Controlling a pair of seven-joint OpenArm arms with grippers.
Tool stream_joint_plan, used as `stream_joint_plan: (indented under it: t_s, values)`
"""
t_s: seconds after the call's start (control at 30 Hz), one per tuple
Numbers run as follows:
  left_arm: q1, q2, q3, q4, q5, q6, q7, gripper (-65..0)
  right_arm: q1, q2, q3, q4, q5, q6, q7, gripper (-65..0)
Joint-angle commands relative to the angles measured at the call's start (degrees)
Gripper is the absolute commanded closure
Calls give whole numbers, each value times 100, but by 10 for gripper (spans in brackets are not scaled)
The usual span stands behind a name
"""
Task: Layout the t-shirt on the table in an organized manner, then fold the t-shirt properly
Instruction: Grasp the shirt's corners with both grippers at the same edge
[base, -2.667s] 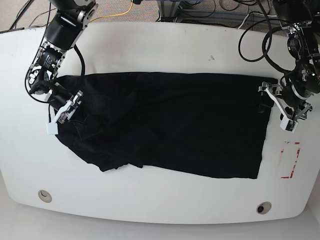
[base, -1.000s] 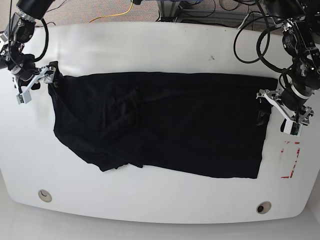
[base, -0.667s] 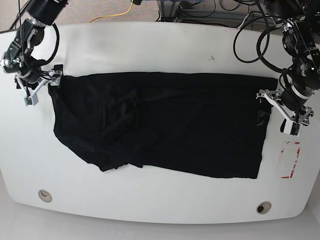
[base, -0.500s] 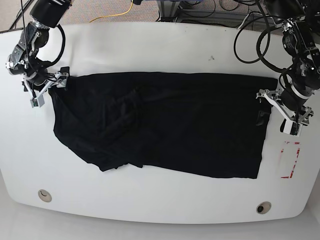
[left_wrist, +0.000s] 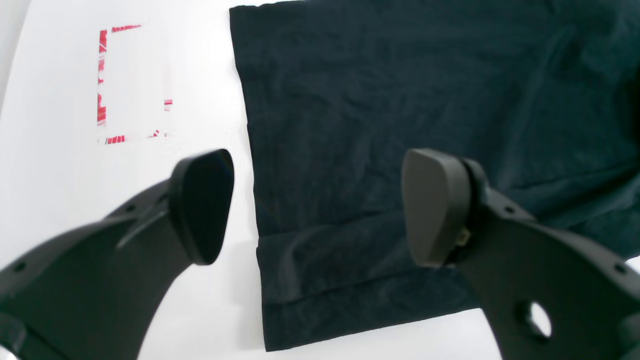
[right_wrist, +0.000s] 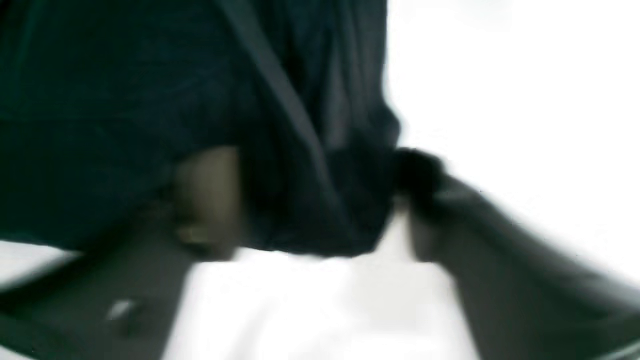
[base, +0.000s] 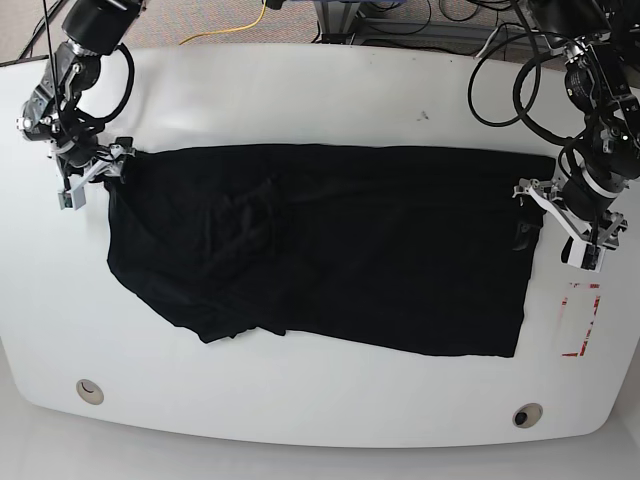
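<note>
plain black soft-fabric t-shirt (base: 320, 245) lies spread across the middle of the large white smooth table (base: 330, 95), far edge fairly straight, near edge slanting, a rumpled patch left of centre in the base view.

right pincer (base: 92, 168) sits at the shirt's far left corner. in its wrist view a bunched fold of cloth (right_wrist: 320, 200) stands between the two fingers, one finger (right_wrist: 207, 200) on each side; jaws wide open, and they have not yet pinched it.

left pincer (base: 570, 222) hangs at the opposite short edge, jaws wide apart, holding nothing; its wrist view shows the shirt edge (left_wrist: 260, 210) on the table between the fingers.

risks, as i judge them:
- only a thin fold may be caught at the corner; a pull could slip off it, or drag just one layer and skew the shirt.
- a pull from one end with the other end free would slide the whole garment rather than flatten it.
- the creased patch may get pressed into the fold.

hard to read: right wrist view is badly blurred; sleeves and collar cannot be picked out in the black; red tape rectangle outline (base: 583, 318) washes out in the left wrist view.
</note>
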Motion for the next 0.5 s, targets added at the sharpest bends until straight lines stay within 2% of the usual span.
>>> stream_joint_plan:
  t_s: [0.0, 0.03, 0.1, 0.23, 0.47]
  values:
    - [-5, -80, -19, -138, -34, 16, -96, -485, 33, 66, 7, 29, -31, 12, -98, -181]
    - [12, -89, -19, -226, -34, 16, -96, -485, 33, 66, 7, 29, -31, 12, -98, -97]
    - [30, -89, -37, -367, -34, 16, -96, -485, 33, 57, 7, 29, -31, 12, -98, 0]
    - [162, -106, -54, -657, -43, -10, -114, -486, 33, 57, -2, 38, -31, 12, -107, -21]
    - [399, -115, -134, -1017, -52, -28, -122, -492, 6, 57, -2, 46, -31, 12, -107, -21]
